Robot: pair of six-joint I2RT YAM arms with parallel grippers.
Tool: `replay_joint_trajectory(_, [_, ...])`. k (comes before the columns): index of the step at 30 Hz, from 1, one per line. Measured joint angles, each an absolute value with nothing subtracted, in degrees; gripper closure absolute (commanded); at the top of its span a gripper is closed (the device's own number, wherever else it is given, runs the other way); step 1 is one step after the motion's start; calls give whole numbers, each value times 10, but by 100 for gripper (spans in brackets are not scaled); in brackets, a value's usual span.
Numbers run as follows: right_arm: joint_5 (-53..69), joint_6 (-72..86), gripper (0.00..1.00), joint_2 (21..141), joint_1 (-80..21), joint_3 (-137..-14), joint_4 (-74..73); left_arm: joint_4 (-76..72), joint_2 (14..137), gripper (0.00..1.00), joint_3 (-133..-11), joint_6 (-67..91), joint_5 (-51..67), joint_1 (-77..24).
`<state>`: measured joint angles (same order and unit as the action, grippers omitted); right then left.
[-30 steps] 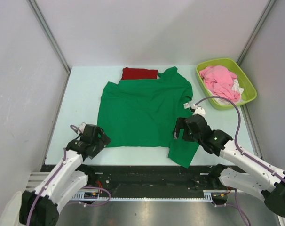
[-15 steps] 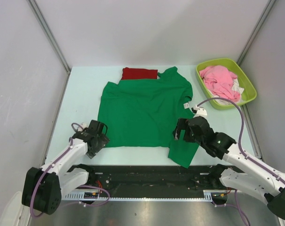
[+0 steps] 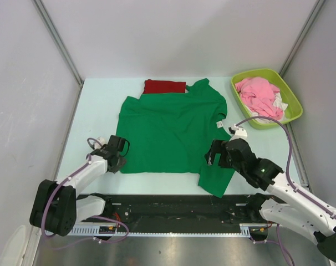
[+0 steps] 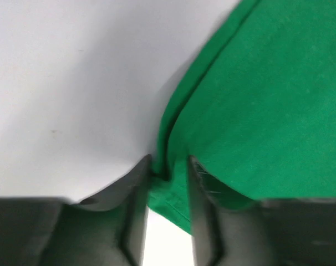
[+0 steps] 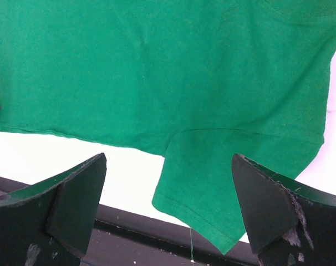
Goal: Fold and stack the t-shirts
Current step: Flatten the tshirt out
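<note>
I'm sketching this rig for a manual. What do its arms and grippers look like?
The left arm and right arm have white links and black joints; a lilac cable runs along each. The left gripper and right gripper are black, with dark wedge-shaped fingers, a little scuffed.

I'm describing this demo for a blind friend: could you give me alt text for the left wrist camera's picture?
The left gripper, with two dark fingers, straddles the raised edge of the green t-shirt, which lies on a white table, seen from very close. Whether it already pinches the cloth is unclear.
</note>
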<state>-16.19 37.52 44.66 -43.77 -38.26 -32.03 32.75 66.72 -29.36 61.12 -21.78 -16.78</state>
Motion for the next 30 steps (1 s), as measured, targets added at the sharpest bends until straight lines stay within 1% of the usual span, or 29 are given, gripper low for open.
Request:
replay_joint_trajectory(1, [-161, 375, 0, 445, -437, -383, -321, 319, 667, 83, -293, 613, -218, -168])
replay_joint_trajectory(2, [-161, 375, 0, 443, -437, -383, -323, 312, 668, 100, -291, 613, -218, -168])
replay_joint_trajectory(7, [-161, 377, 0, 441, -434, -382, -338, 284, 650, 100, -274, 614, -203, -168])
replay_joint_trajectory(12, [-159, 401, 2, 450, -431, -357, -361, 298, 613, 100, -259, 613, -182, -168])
replay_joint_trajectory(13, [-157, 412, 4, 451, -431, -348, -367, 307, 605, 100, -259, 612, -177, -168])
replay_joint_trajectory(16, [-142, 449, 6, 448, -430, -316, -382, 318, 576, 100, -259, 610, -167, -168])
replay_joint_trajectory(22, [-120, 518, 19, 414, -434, -272, -417, 325, 545, 100, -259, 605, -156, -168])
replay_joint_trajectory(24, [-112, 540, 20, 392, -437, -266, -428, 326, 545, 100, -259, 600, -152, -168])
replay_joint_trajectory(27, [-106, 571, 24, 368, -449, -263, -446, 326, 545, 100, -261, 594, -147, -168])
replay_joint_trajectory(30, [-101, 598, 25, 355, -468, -263, -467, 326, 544, 100, -266, 587, -145, -168])
